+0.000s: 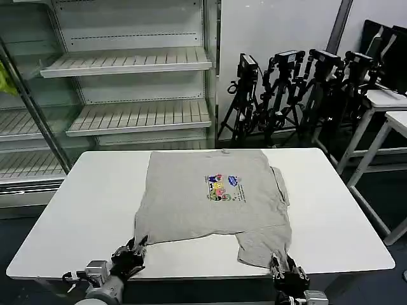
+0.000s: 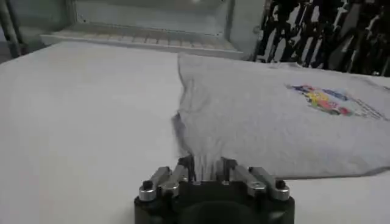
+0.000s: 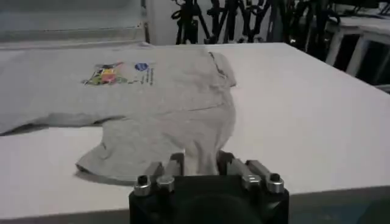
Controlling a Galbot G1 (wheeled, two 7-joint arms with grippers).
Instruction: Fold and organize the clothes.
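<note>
you have one shirt (image 1: 203,200) lying print-up on one white table (image 1: 89,197), with two grippers at its near edge. your left gripper (image 1: 135,249) has its jaws pinched nearly closed on the shirt's near left corner. your right gripper (image 1: 282,265) grips the near right flap the same way, cloth bunched between its fingers (image 3: 173,165).

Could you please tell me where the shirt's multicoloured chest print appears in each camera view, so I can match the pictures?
Head view: the chest print sits right of centre on the grey shirt.
Left wrist view: the print is at the far right.
Right wrist view: the print is upper left.
Shared landmark: the white table.
</note>
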